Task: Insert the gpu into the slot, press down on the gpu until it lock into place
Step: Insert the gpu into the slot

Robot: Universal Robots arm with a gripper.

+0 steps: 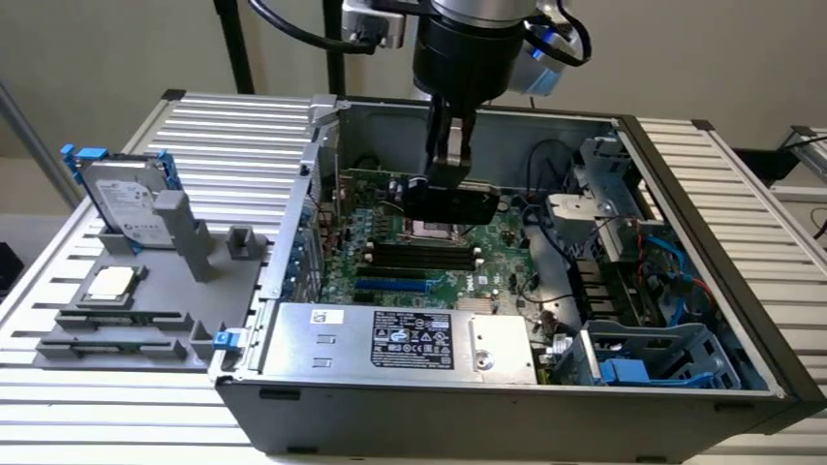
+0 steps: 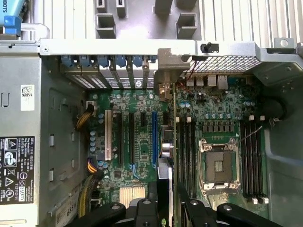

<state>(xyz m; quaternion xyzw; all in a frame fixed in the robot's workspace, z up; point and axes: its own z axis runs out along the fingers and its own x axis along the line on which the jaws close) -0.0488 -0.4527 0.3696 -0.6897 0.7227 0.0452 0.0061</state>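
- One arm is hanging down into the open case (image 1: 672, 184), and its gripper (image 1: 444, 180) is sitting over the middle of the board.
- Its fingers are clamping the gpu (image 1: 455, 203) by the upper edge. In the wrist view the fingers (image 2: 146, 209) are flanking the gpu (image 2: 165, 180) on both sides, with no gap that I can make out.
- The gpu is hanging clear of the board, not seated in anything. In the exterior view it is showing over the socket (image 1: 433, 232), with the memory slots (image 1: 407, 257) lying bare just in front of it.
- I am taking the long blue slot (image 1: 387, 286) as its target. It is lying past the memory slots, on the side of the power supply (image 1: 387, 339).
- The gpu's long axis is running across the exterior view from left to right, and the slot is running the same way, so the two are looking parallel to me.
- Looking down from the wrist, the gpu is showing edge-on as a thin strip just beside the slot (image 2: 154, 137), between it and the nearest memory slots (image 2: 187, 156).
- Its metal bracket (image 2: 165, 78) is pointing at the case's rear wall, near the row of blue tabs (image 2: 109, 61).
- Judging by both views, the gpu is sitting above the slot and a little off to the memory side, rather than squarely over it.
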